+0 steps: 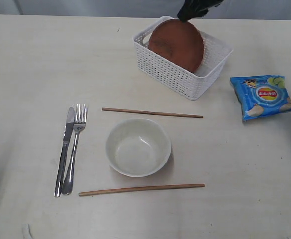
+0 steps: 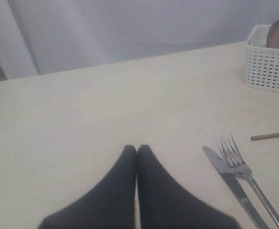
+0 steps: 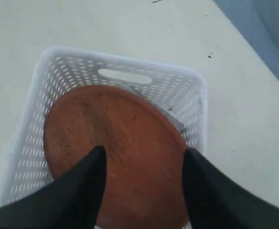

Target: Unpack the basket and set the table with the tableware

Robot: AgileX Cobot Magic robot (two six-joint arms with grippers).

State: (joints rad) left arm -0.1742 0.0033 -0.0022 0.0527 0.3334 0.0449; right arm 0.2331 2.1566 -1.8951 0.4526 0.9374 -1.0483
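Past my left pincer (image 2: 137,152), beyond the far edge of the cream table (image 2: 82,109), I see a plain grey-blue backdrop (image 2: 129,28), softly, evenly lit, faintly streaked.

The pale cream table (image 1: 31,64) carries 7 things. At the far side stands a white lattice basket (image 1: 170,74), turned at an angle, with a blue chip bag (image 1: 264,97) lying flat near it on the right. Closer to the front a white bowl (image 1: 138,147) sits upright between 1 brown chopstick (image 1: 152,112) behind it and a 2nd chopstick (image 1: 141,189) in front. Left of the bowl, a steel knife (image 1: 64,149) and fork (image 1: 74,149) lie side by side, handles toward the front.
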